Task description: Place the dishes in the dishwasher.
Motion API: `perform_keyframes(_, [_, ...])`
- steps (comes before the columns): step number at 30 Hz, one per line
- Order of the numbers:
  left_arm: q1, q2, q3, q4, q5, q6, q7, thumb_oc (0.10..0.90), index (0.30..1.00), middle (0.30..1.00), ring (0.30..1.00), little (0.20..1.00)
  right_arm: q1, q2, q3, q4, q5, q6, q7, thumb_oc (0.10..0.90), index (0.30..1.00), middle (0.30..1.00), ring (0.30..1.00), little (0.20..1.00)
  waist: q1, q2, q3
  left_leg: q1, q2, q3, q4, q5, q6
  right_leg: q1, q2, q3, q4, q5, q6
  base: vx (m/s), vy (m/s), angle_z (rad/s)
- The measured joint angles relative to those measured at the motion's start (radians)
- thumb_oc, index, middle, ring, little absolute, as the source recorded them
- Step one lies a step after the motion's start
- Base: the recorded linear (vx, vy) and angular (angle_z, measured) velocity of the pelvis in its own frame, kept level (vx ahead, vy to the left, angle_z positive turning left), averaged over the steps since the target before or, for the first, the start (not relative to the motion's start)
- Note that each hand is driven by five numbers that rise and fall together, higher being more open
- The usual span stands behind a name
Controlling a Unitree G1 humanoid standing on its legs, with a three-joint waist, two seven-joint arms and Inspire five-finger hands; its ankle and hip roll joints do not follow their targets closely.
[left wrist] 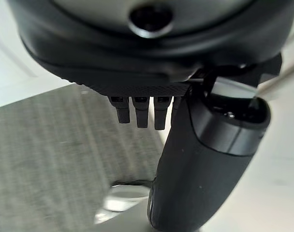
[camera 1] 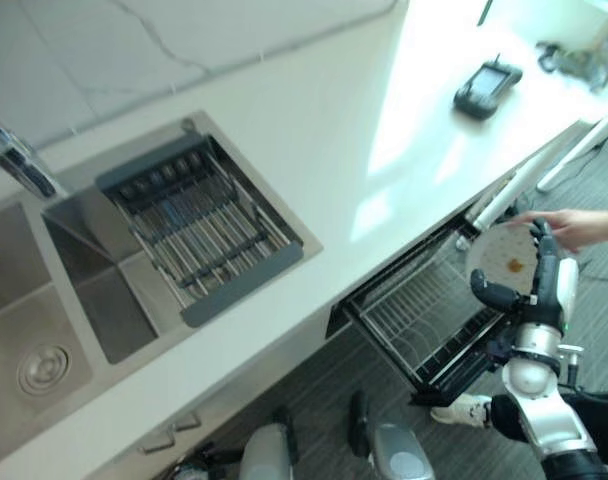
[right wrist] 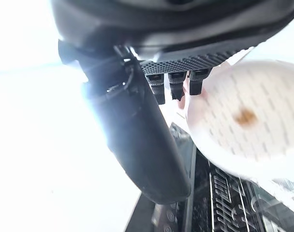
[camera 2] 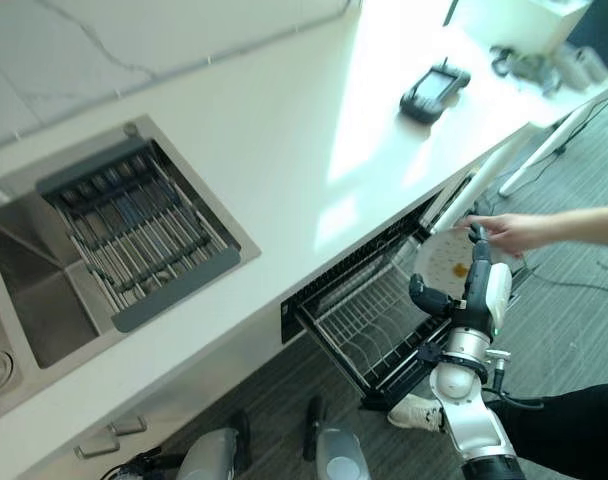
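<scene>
Take the round white plate with a brown smear (camera 1: 502, 257) fully into the right hand (camera 1: 540, 285) before you move it: a person's hand (camera 1: 574, 226) is touching its far edge, so this looks like a handover, and that hand still holds the plate. The plate stands above the pulled-out wire dishwasher rack (camera 1: 416, 322), which sticks out from under the white countertop (camera 1: 314, 130). Once you have it alone, I would keep it on edge, lower it straight down and slot it between the rack's tines, not lay it flat.

The right arm rises from the lower right with the hand upright, fingers (camera 1: 545, 262) extended along the plate's near side and the thumb (camera 1: 492, 293) standing out towards its face. The fingers look straight rather than curled, so the hand is open and not holding the plate; the person holds it. The left hand (left wrist: 205, 159) hangs idle over grey floor, fingers relaxed and holding nothing.
</scene>
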State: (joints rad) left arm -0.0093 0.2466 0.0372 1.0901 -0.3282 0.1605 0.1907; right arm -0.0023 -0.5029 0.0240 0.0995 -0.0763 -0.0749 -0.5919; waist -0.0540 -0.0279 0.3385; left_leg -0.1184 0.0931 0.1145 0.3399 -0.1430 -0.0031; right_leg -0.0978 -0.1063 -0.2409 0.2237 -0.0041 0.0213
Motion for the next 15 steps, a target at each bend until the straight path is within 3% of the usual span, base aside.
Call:
perform_keyframes(4, [0.043, -0.027, 0.001, 0.004, 0.028, -0.016, 0.001, 0.8, 0.9, 0.9, 0.9, 0.9, 0.037, -0.02, 0.001, -0.032, -0.004, -0.037, 0.025, 0.8, 0.9, 0.9, 0.9, 0.9, 0.0, 0.026, -0.067, 0.023, -0.002, 0.032, 0.005, -0.012, 0.006, 0.002, -0.002, 0.033, 0.005, -0.005, 0.004, 0.04, 0.053, -0.23])
perform_keyframes(11, [0.11, -0.037, 0.0, 0.009, 0.03, -0.015, 0.001, 0.8, 0.9, 0.9, 0.9, 0.9, 0.154, -0.017, 0.002, -0.192, 0.001, -0.226, 0.108, 0.8, 0.9, 0.9, 0.9, 0.9, -0.05, 0.016, -0.109, 0.016, 0.0, 0.076, 0.006, -0.02, 0.007, -0.031, 0.0, 0.078, -0.001, 0.005, 0.017, -0.01, 0.043, -0.19])
perform_keyframes(15, [0.11, -0.037, -0.018, 0.001, 0.039, -0.016, -0.001, 0.8, 0.9, 0.9, 0.9, 0.9, 0.205, -0.004, 0.007, -0.192, 0.059, -0.267, 0.176, 0.8, 0.9, 0.9, 0.9, 0.9, -0.06, 0.023, -0.125, 0.02, -0.001, 0.095, 0.008, -0.024, 0.013, -0.034, 0.0, 0.095, -0.005, 0.011, 0.024, 0.0, 0.026, -0.12])
